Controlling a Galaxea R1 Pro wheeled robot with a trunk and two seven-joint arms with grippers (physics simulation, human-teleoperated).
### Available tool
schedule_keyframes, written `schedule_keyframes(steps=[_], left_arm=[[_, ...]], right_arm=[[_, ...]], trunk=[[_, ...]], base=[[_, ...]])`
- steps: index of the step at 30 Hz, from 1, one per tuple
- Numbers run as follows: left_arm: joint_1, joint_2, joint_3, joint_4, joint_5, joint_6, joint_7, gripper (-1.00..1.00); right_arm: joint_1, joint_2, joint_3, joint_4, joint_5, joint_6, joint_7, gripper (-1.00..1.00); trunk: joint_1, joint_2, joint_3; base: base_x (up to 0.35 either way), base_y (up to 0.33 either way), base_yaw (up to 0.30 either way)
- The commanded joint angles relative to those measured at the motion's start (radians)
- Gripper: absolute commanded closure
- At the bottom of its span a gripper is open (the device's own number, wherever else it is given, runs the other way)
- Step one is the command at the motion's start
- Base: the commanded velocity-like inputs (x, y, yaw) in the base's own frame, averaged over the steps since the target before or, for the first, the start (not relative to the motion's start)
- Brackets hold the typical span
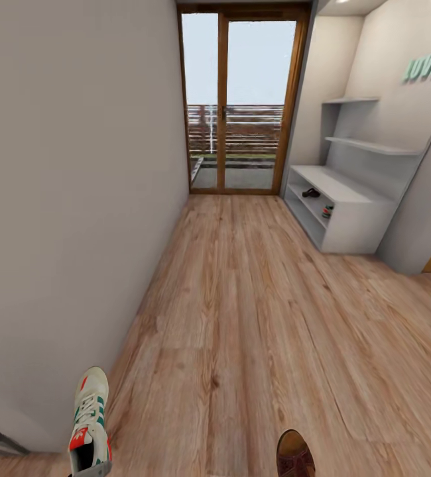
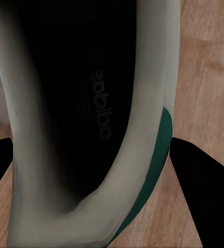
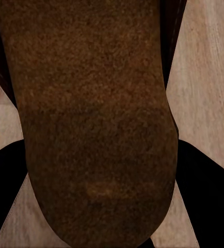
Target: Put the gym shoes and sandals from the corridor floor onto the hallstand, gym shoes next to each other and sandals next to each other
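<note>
A white gym shoe (image 1: 89, 421) with green stripes and a red tongue label hangs over the corridor floor (image 1: 242, 318) at the lower left of the head view. My left gripper (image 2: 99, 170) is shut on it, its black fingers (image 2: 197, 181) pressing either side of the shoe's dark opening (image 2: 76, 103). A brown sandal (image 1: 294, 456) shows at the lower right, and my right gripper (image 3: 104, 196) is shut on its tan footbed (image 3: 91, 103). The pale grey hallstand (image 1: 361, 228) stands far ahead on the right. A second sandal (image 1: 311, 193) and a second gym shoe (image 1: 327, 211) lie in its open shelf slots.
A grey wall (image 1: 76, 199) runs close along my left. A wood-framed glass door (image 1: 242, 99) closes the corridor's far end. Two staggered shelves (image 1: 368, 142) hang above the hallstand. A grey wall corner (image 1: 421, 218) juts out just past it on the right.
</note>
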Motion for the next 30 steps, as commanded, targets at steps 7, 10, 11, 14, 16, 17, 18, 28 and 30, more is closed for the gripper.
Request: schedule_keyframes(steps=[7,10,11,14,16,17,18,28,30], left_arm=[[-0.001,-0.002,0.005,0.001,-0.011,-0.004,0.003,1.00],[-0.001,-0.002,0.005,0.001,-0.011,-0.004,0.003,1.00],[-0.001,-0.002,0.005,0.001,-0.011,-0.004,0.003,1.00],[-0.001,-0.002,0.005,0.001,-0.011,-0.003,0.003,1.00],[-0.001,-0.001,0.005,0.001,-0.013,-0.003,0.003,1.00],[-0.001,-0.001,0.005,0.001,-0.016,-0.003,0.003,1.00],[-0.001,-0.001,0.005,0.001,-0.023,-0.003,0.003,1.00],[-0.001,0.000,0.005,0.001,-0.038,-0.003,0.003,1.00],[-0.001,0.000,0.005,0.001,-0.037,-0.003,0.003,1.00]], right_arm=[[-0.001,0.001,-0.008,0.000,0.009,-0.002,-0.007,1.00],[0.000,0.001,-0.008,0.000,0.009,-0.002,-0.007,1.00],[0.000,0.001,-0.008,0.000,0.009,-0.002,-0.007,1.00],[0.000,0.001,-0.007,0.000,0.010,-0.002,-0.007,1.00],[-0.001,0.001,-0.006,0.000,0.010,-0.002,-0.006,1.00],[0.000,0.001,-0.006,0.000,0.010,-0.002,-0.006,1.00],[0.000,0.001,-0.006,0.000,0.010,-0.002,-0.006,1.00],[0.000,0.001,-0.006,0.001,0.011,-0.002,-0.006,1.00],[0.000,0.001,-0.006,0.001,0.011,-0.002,-0.006,1.00]], trunk=[[0.000,0.000,-0.001],[0.000,0.000,-0.001],[0.000,0.000,-0.001],[0.000,0.000,-0.001],[0.000,0.000,-0.001],[0.000,0.000,-0.001],[0.000,0.000,-0.001],[0.000,0.000,-0.001],[0.000,0.000,-0.001]], base=[[0.335,0.000,0.000],[0.337,-0.002,0.000],[0.338,-0.016,0.000],[0.321,-0.083,0.000],[0.309,-0.112,0.000],[0.303,-0.124,0.000],[0.301,-0.129,0.000],[0.308,-0.130,0.000],[0.323,-0.118,0.000]])
